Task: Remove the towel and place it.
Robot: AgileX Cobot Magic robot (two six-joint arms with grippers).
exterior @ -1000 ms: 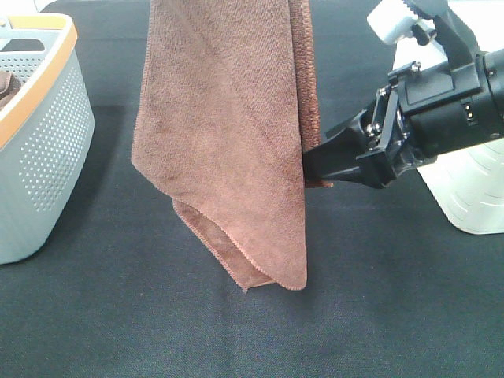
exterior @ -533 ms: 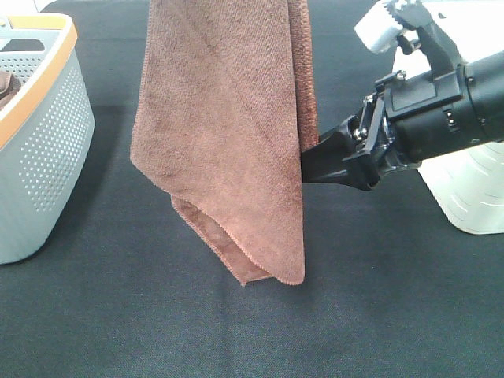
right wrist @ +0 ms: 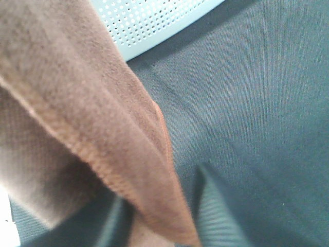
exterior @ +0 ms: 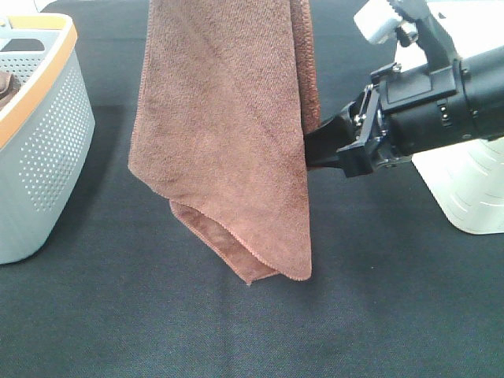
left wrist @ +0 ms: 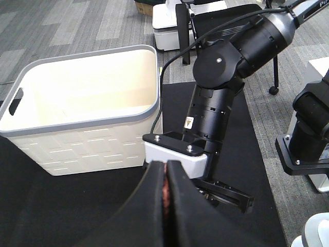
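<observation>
The reddish-brown towel (exterior: 224,134) hangs folded from above the frame, its lowest corner just over the black table. My left gripper (left wrist: 165,180) is shut on a sliver of the towel (left wrist: 165,193) and holds it up; in the exterior view this gripper is out of view above. My right gripper (exterior: 311,150) reaches in from the right to the towel's right edge. In the right wrist view the hemmed towel edge (right wrist: 77,103) hangs between the two blurred fingers (right wrist: 213,206), which stand apart.
A grey perforated basket with an orange rim (exterior: 39,157) stands at the left and also shows in the right wrist view (right wrist: 149,20). A white basket (exterior: 472,189) stands at the right, seen empty in the left wrist view (left wrist: 82,103). Black cloth (exterior: 378,315) covers the table.
My right gripper has moved a little left along the towel's right edge. The towel's lower corner has swung slightly.
</observation>
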